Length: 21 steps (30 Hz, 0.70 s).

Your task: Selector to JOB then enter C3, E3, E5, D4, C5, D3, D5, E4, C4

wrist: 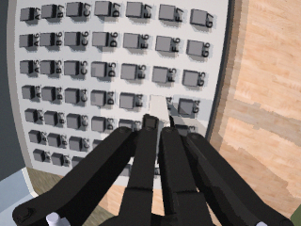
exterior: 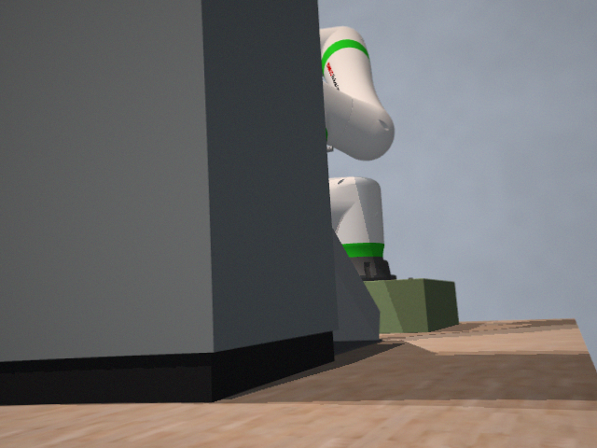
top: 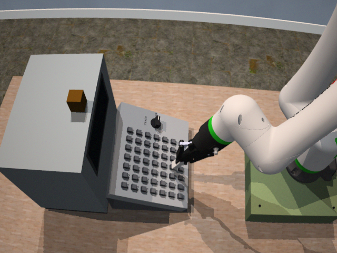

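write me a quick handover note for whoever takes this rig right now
Claw: shut, holding a pale piece between the fingertips as a poker, low over the keypad near its arm-side edge, about mid-rows.
Selector knob: at the keypad's top, beside the TEACH print; its exact setting is unreadable.
Keys: none look lit; whether the tip touches one is unclear.
Left: confirm JOB on the selector, then enter the nine keys in order.

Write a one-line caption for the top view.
Closed gripper poised over the keypad's right-hand key columns, selector knob untouched.
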### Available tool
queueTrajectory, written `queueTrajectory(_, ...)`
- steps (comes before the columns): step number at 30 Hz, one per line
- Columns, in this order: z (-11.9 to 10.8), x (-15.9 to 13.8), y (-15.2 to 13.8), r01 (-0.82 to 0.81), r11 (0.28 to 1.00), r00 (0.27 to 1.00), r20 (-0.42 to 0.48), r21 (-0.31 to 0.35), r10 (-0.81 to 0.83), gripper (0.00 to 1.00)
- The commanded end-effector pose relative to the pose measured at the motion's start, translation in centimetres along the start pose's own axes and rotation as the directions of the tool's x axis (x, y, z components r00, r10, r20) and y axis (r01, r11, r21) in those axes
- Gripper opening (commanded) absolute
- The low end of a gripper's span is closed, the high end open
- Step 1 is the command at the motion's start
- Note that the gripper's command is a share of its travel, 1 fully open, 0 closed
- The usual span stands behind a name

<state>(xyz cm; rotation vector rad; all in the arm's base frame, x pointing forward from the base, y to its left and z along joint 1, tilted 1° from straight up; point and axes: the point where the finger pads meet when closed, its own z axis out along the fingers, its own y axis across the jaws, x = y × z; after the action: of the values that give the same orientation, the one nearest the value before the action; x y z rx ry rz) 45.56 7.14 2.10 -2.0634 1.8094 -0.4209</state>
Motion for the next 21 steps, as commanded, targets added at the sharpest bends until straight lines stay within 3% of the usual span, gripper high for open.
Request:
queueTrajectory(1,-0.01,0.00,-0.02,0.000,1.000,1.000,0.000,0.000,0.000,0.00)
queueTrajectory(21,0.45,0.00,-0.03,0.000,1.000,1.000,0.000,0.000,0.000,0.00)
